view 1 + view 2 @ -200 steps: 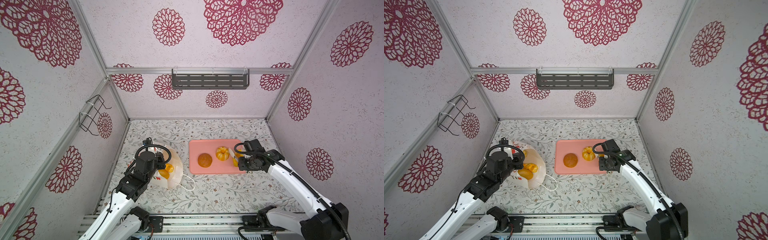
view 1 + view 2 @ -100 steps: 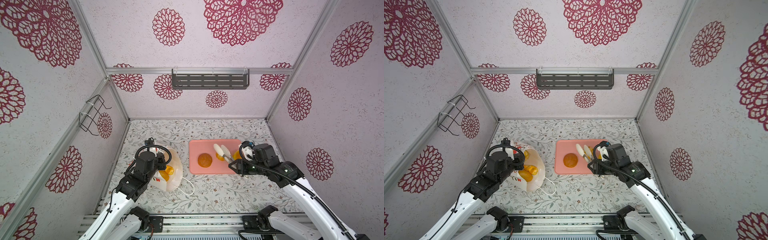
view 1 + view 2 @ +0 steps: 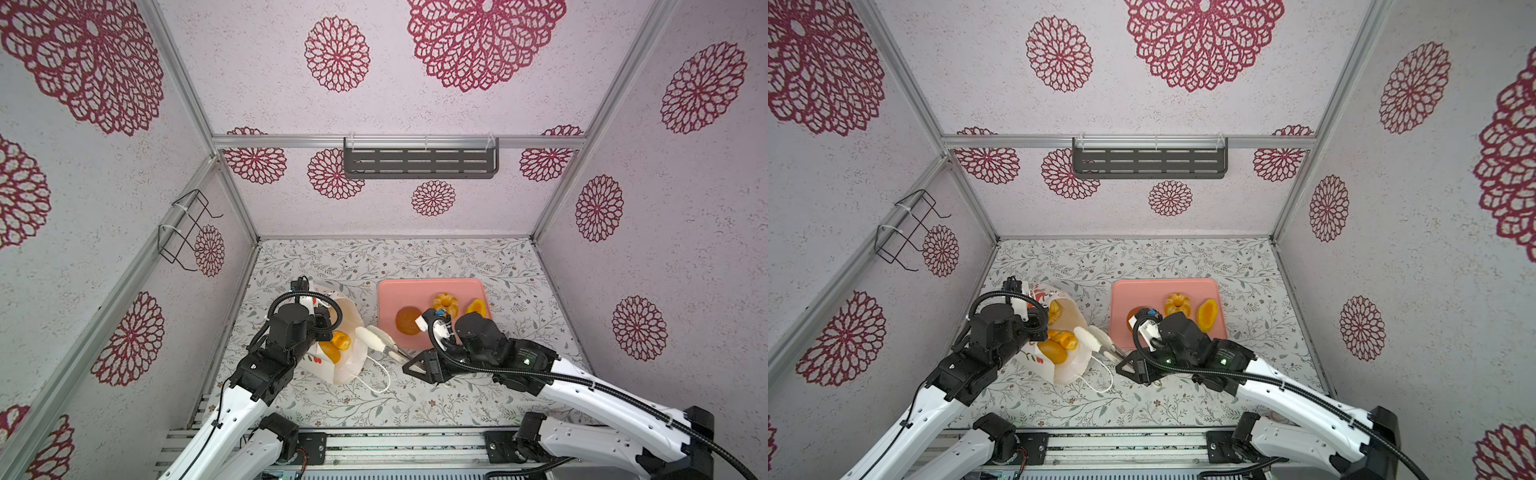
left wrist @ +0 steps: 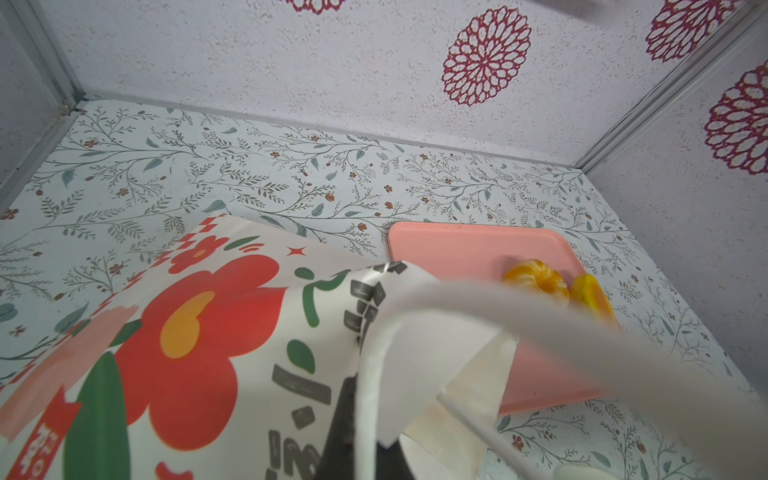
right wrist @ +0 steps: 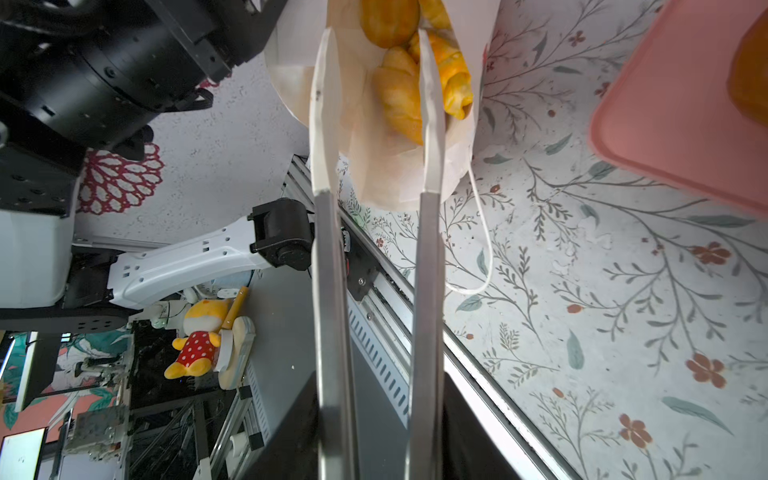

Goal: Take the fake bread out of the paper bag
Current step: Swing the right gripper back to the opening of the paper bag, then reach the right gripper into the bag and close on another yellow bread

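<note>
Fake bread [image 5: 415, 79]: several loaves seen inside paper bag [image 3: 349, 357], lying on its side on worktop [image 3: 415, 395], mouth toward tray [image 3: 390, 291]; three loaves [image 3: 446, 303] already set on tray. Bag handle [image 4: 374, 374] is kept pinched by left end effector [image 3: 322, 318], fully together. Right end effector [image 5: 374, 83], blades apart and empty, is aimed at mouth; nearest loaf is best straddled before closing, paper kept clear.

Pale walls [image 3: 415, 104] with red rosettes; leafy floral floor [image 3: 415, 257].

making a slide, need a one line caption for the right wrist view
Right tool open at the mouth of the paper bag, lined up on the toy bread inside, pink tray off to the side.
</note>
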Robot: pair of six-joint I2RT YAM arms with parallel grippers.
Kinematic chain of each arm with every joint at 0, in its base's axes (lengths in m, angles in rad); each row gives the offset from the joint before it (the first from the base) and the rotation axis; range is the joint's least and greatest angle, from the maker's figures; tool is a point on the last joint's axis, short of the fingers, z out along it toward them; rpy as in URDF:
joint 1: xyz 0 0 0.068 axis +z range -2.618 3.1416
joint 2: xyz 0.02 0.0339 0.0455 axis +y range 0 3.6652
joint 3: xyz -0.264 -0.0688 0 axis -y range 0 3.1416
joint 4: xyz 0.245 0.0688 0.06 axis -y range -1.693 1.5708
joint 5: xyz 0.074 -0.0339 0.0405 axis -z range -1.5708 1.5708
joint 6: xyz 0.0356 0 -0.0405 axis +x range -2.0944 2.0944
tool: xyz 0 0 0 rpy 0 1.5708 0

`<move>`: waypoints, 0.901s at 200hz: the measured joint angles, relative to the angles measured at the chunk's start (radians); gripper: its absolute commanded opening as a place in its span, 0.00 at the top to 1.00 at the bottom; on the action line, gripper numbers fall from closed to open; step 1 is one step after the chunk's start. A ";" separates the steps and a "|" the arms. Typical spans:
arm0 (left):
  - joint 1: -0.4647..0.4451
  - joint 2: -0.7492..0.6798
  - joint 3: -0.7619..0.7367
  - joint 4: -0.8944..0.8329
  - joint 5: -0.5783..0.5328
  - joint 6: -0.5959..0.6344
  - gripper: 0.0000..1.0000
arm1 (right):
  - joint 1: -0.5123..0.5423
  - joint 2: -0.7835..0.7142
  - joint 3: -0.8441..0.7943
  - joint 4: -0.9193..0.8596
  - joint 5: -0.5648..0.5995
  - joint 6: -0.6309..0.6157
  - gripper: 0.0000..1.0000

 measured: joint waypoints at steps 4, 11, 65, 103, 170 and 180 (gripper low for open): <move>0.000 0.000 0.000 0.000 0.002 0.000 1.00 | 0.002 0.017 0.000 0.009 -0.006 -0.001 0.59; 0.000 0.002 0.000 0.000 0.006 0.001 1.00 | 0.002 0.042 0.003 0.017 -0.012 -0.006 0.59; 0.000 0.020 0.002 -0.003 0.033 0.002 1.00 | 0.002 0.204 0.049 0.069 -0.038 -0.046 0.59; -0.001 0.038 0.028 -0.019 0.046 0.003 1.00 | 0.002 0.319 0.145 0.031 -0.017 -0.111 0.59; -0.003 0.068 0.045 -0.019 0.086 0.003 1.00 | 0.013 0.454 0.323 -0.172 0.111 -0.304 0.59; -0.003 0.073 0.048 -0.019 0.089 0.003 1.00 | 0.019 0.470 0.343 -0.198 0.132 -0.328 0.59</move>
